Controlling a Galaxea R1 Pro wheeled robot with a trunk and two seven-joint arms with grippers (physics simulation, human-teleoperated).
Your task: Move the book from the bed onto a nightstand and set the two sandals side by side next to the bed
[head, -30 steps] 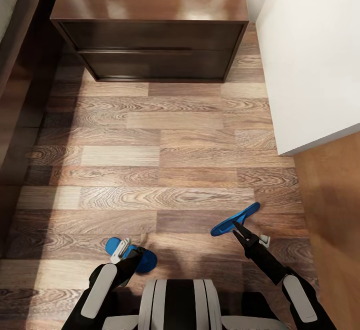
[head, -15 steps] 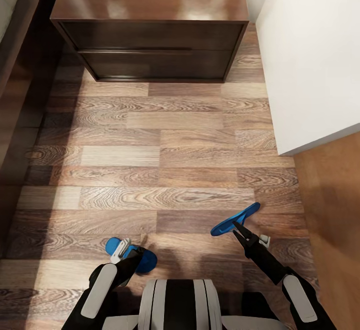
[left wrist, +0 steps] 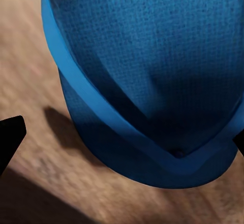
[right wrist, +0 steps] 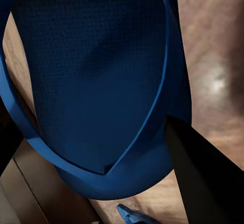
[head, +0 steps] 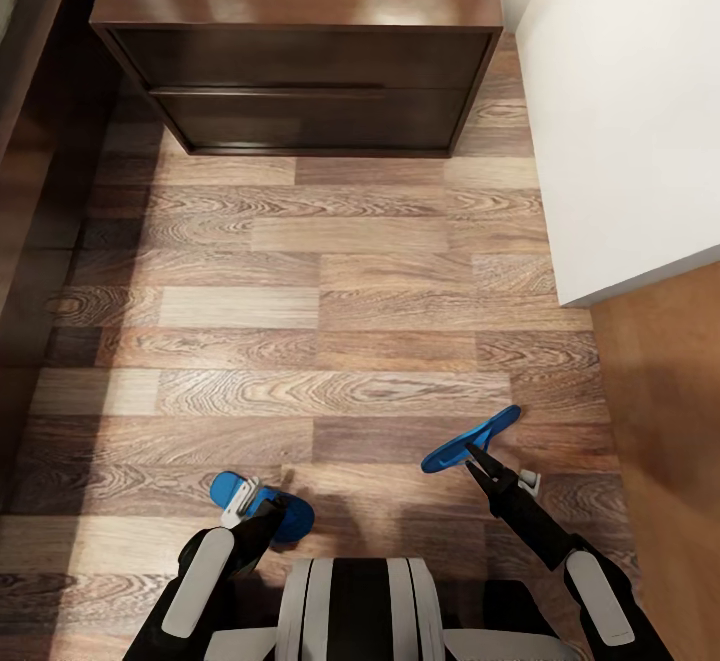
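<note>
I have a blue sandal in my right claw. My right gripper (head: 472,453) pinches one sandal (head: 470,438) by its edge, tilted above the wood floor (head: 330,311). My left gripper (head: 258,513) is open over the other sandal (head: 228,489), low by the floor. The nightstand (head: 300,31) sits ahead, bed frame (head: 30,141) on my left.

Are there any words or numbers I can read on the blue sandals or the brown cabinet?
None: no words, numbers or signs can be read.
Left sandal: plain blue, no text.
Right sandal: plain blue, no text.
Nightstand: plain dark wood, no label.
</note>
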